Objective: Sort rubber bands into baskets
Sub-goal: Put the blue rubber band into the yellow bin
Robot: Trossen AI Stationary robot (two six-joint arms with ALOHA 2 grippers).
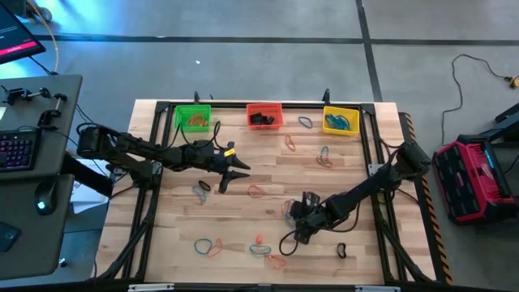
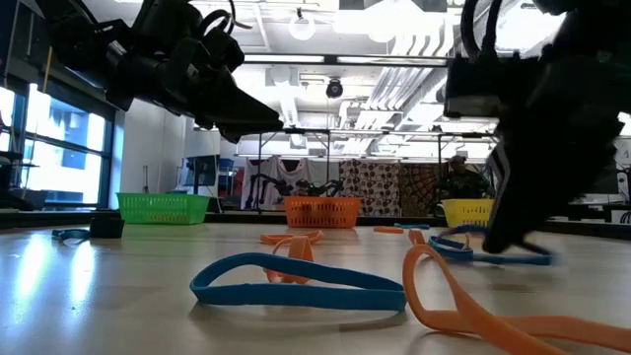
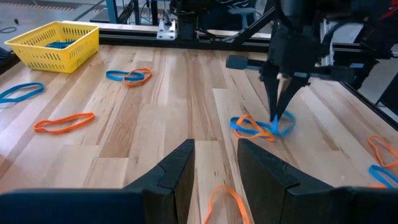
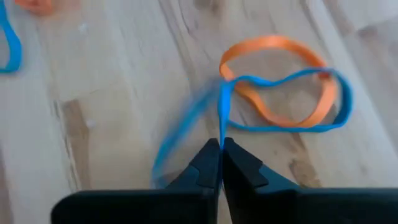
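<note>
Your right gripper: fingers pinched on a blue rubber band overlapping an orange band, near the table's middle. Your left gripper: narrowly parted, empty, mid-table.

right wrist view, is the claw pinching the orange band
No, the right claw is shut on the blue rubber band, while the orange rubber band lies loose on the table under it.

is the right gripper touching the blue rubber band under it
Touching. The right wrist view shows the right gripper with jaws shut, pinching the thin blue rubber band, which overlaps an orange rubber band.
</note>
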